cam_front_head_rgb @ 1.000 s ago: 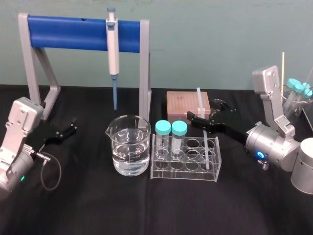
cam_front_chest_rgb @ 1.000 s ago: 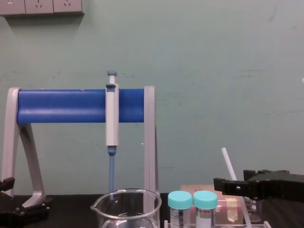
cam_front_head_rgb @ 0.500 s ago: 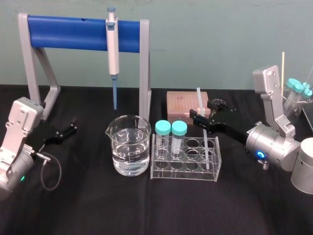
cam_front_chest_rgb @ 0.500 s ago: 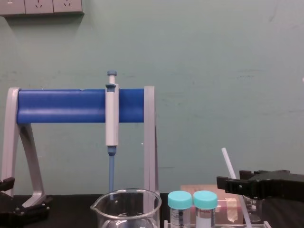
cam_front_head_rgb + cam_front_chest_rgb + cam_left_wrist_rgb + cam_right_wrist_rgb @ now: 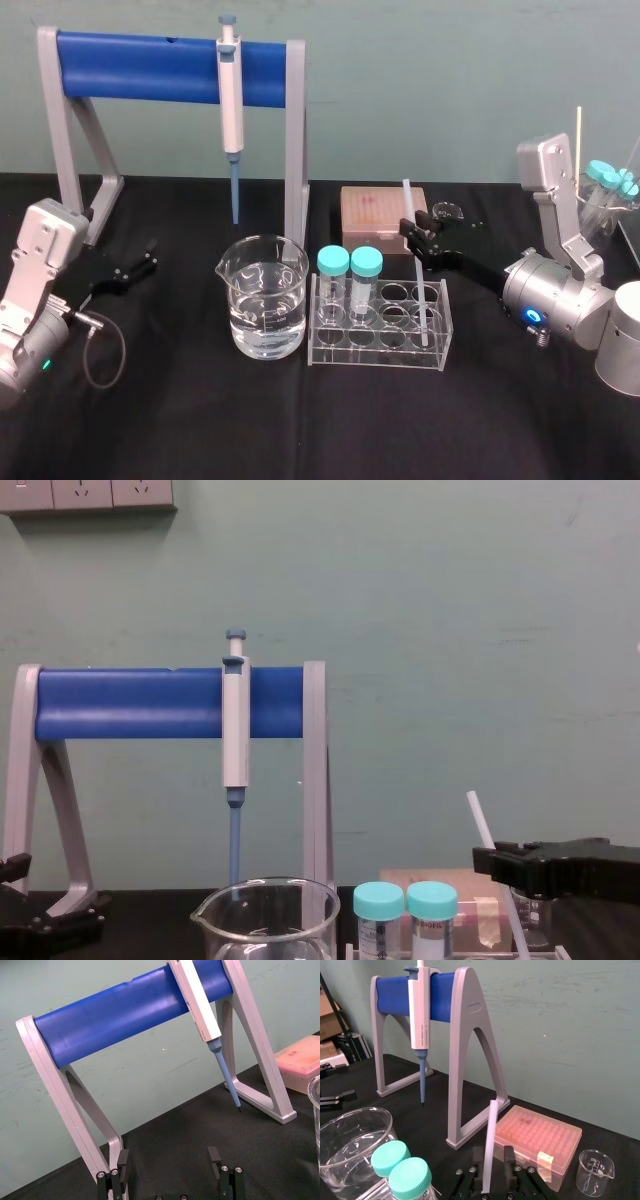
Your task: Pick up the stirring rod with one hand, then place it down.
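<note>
Pick-up stage: right hand (image 5: 415, 232) at the rod (image 5: 408, 200), lift not yet made

Rod stands in the right end of the rack (image 5: 380, 350) on the bench (image 5: 300, 430), long axis near upright, lower end in the rack, top leaning toward the robot's left. Right hand brackets it just above the rack; whether it has closed on it, I cannot tell. Judged next: confirm grip, then draw the rod out along its own axis to spare the rack. Left hand (image 5: 152, 257) idle at the bench's left, open and empty
</note>
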